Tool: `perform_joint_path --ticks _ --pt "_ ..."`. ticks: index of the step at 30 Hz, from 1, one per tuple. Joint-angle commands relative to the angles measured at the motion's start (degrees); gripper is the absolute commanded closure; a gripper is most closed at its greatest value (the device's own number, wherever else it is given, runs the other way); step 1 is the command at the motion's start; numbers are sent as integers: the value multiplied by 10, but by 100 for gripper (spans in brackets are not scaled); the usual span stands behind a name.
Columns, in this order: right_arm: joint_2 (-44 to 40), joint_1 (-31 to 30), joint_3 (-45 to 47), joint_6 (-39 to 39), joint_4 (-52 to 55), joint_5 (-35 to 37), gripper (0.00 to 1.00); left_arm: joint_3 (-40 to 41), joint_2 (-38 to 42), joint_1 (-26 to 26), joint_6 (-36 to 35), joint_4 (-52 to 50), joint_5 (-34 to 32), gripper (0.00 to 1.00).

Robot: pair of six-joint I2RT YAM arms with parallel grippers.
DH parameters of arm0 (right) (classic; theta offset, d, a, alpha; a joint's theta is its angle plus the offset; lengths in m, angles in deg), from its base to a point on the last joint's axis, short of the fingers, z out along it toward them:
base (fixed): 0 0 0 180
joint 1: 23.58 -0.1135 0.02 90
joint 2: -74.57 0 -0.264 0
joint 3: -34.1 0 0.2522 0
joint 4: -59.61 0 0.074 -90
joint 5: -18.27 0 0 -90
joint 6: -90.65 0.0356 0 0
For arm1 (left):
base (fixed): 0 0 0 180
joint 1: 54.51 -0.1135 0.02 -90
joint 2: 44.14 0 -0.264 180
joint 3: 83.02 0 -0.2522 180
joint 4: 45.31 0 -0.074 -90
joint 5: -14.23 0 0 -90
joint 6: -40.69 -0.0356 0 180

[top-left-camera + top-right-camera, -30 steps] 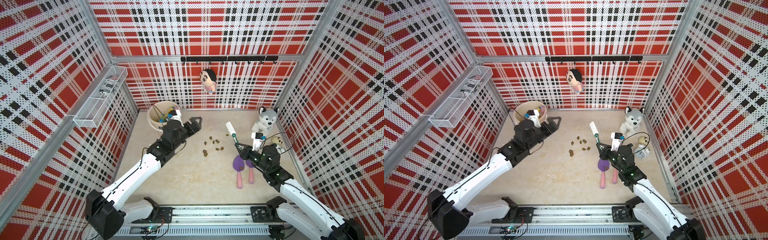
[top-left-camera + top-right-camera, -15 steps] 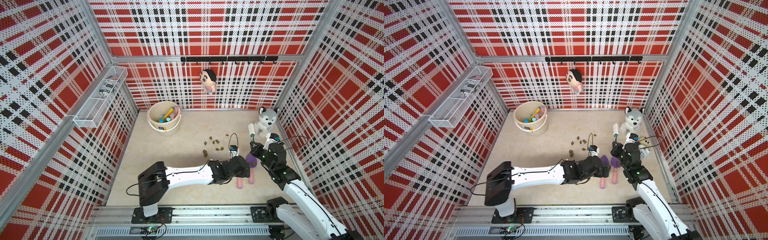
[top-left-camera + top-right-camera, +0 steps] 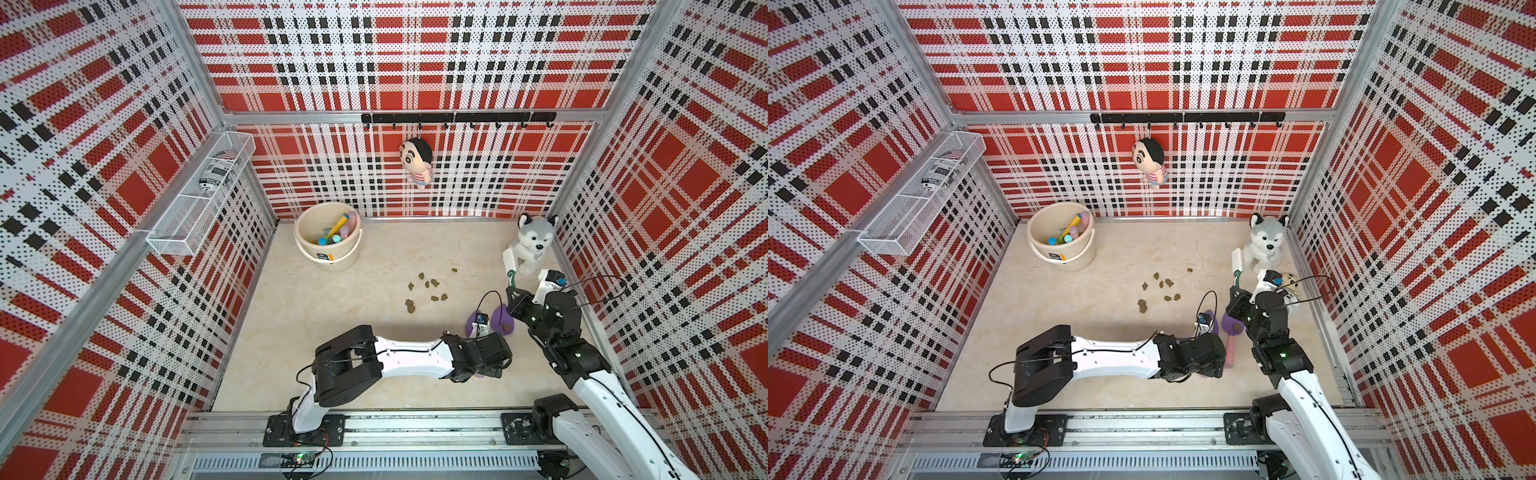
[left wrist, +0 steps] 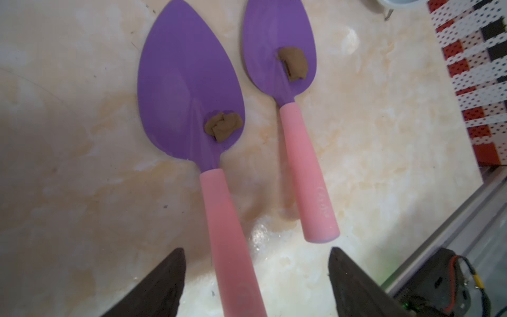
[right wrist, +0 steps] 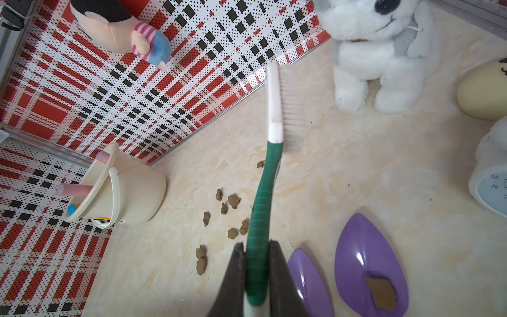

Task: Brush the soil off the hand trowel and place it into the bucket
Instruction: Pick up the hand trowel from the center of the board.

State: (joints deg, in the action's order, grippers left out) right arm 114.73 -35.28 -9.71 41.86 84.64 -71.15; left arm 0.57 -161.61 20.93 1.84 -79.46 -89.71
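Two hand trowels with purple blades and pink handles lie side by side on the table. The larger trowel [image 4: 189, 90] carries a lump of soil [image 4: 223, 126] near its neck. The smaller trowel [image 4: 279, 35] carries another lump [image 4: 292, 63]. My left gripper [image 4: 255, 251] is open, its fingers standing either side of the larger trowel's pink handle without touching it. My right gripper [image 5: 256, 244] is shut on the green handle of a white-headed brush [image 5: 274, 104], held off the blades and pointing toward the husky. The cream bucket [image 3: 328, 249] stands at the back left.
Loose soil lumps [image 3: 428, 286] lie mid-table. A husky plush [image 3: 534, 241], a cream egg toy [image 5: 482, 90] and a white clock [image 5: 491, 189] crowd the right side. A doll [image 3: 417, 164] hangs on the back wall. A wire basket [image 3: 199, 199] sits on the left wall. The bucket holds several coloured tools.
My left arm swung from the bucket across to the trowels, and its jaws narrowed a little. My right arm drew the brush back toward the husky.
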Motion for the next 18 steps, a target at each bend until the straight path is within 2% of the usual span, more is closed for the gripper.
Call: perform_joint_path --ticks 1,7,15,18 --pt "-8 6 6 -13 -1 7 100 -34 -26 -1 -25 -37 11 17" --pt "-5 7 7 -15 -1 5 100 -41 -41 -1 -33 -59 12 20" --pt "-11 8 9 -13 -3 2 100 -26 -48 -1 -37 -63 5 30" --pt "-11 8 8 -15 -2 0 100 -23 -50 -2 -38 -64 8 41"
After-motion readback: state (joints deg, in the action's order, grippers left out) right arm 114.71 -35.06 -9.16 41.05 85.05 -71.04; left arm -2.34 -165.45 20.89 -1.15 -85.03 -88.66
